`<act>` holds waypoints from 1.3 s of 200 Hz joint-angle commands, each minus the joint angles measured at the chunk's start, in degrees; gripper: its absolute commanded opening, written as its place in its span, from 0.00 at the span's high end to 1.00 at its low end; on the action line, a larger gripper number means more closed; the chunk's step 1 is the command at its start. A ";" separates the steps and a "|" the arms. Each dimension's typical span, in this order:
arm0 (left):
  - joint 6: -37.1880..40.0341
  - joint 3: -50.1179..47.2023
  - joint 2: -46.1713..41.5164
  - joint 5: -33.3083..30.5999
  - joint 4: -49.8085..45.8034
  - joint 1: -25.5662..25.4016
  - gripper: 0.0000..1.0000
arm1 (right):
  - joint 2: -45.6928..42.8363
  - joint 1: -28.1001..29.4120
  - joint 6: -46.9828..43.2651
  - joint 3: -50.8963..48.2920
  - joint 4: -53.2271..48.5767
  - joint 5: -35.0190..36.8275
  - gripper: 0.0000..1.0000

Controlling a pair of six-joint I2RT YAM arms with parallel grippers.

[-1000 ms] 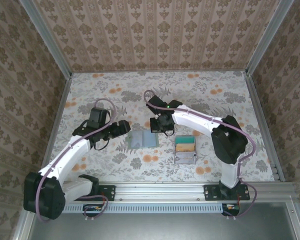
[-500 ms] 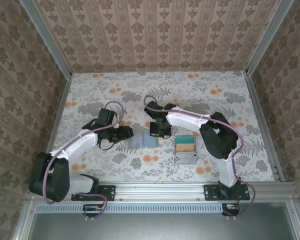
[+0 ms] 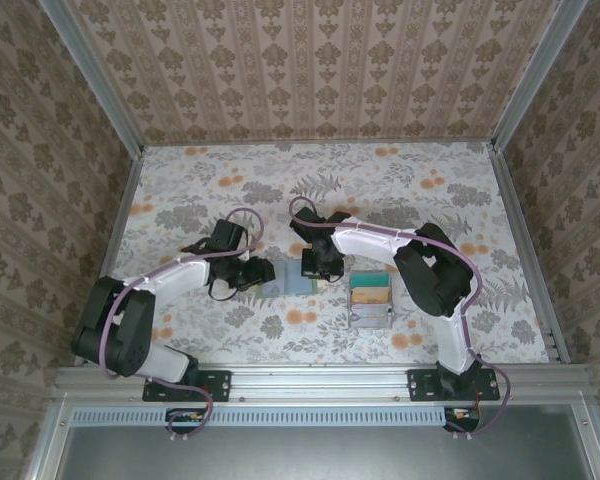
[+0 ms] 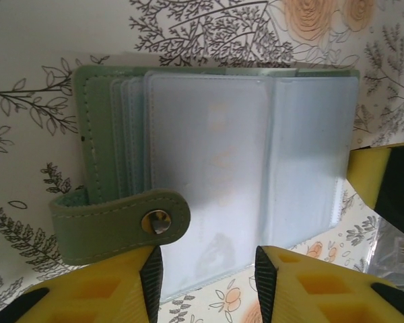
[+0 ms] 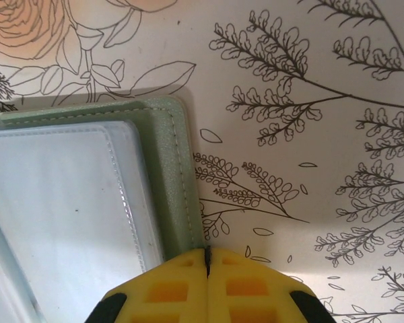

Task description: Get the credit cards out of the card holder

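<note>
Top external view first: the floral-print table (image 3: 430, 200) carries everything, and both arms have closed in on its middle over the last second. The left arm has swung in from the left, and the right one has dropped lower. The grey box-like tray (image 3: 371, 316) with teal and tan contents sits just right of them, untouched.

Between the two tools lies the small grey-green bifold card holder (image 3: 286, 284), flat on the table and opened out. The left tool (image 3: 263, 272) has narrowed as it came in. On its wrist camera its yellow fingers (image 4: 114, 293) stand apart at the near edge of the card holder (image 4: 209, 182), with a frosted plastic sleeve (image 4: 209, 121) running into the gap. I judge it is lining up to pinch a sleeve or card, not gripping yet.

The right tool (image 3: 313, 270) is closed, tips together (image 5: 207, 259), at the edge of the green cover (image 5: 172, 182), probably pinning it down.

The green strap (image 4: 114, 225) with its metal snap stud (image 4: 156, 221) lies unfastened across the sleeves.

No card is out. Faint orange print shows through the frosted plastic, but I cannot count the cards. From above, the tools cover both ends of the holder.
</note>
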 commanded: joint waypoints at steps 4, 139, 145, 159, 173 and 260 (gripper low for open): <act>1.43 0.62 1.81 -0.01 0.42 -1.91 0.57 | 0.60 -0.28 1.29 -1.45 0.05 -1.13 1.00; 0.92 1.69 4.89 1.07 2.82 -3.77 0.50 | 1.15 -0.01 1.39 -1.89 1.23 -2.90 1.00; 0.91 1.82 4.93 1.27 3.04 -3.77 0.50 | 1.14 0.03 1.40 -1.86 1.25 -2.93 1.00; 0.58 1.96 5.02 1.85 3.80 -3.84 0.48 | 1.11 0.10 1.38 -1.85 1.18 -3.00 1.00; 0.43 2.30 4.96 2.51 4.36 -3.86 0.47 | 1.11 0.08 1.38 -1.85 1.18 -3.02 1.00; 1.97 5.61 1.53 1.59 1.01 -4.56 0.31 | 1.28 0.11 1.50 -1.75 1.26 -3.20 1.00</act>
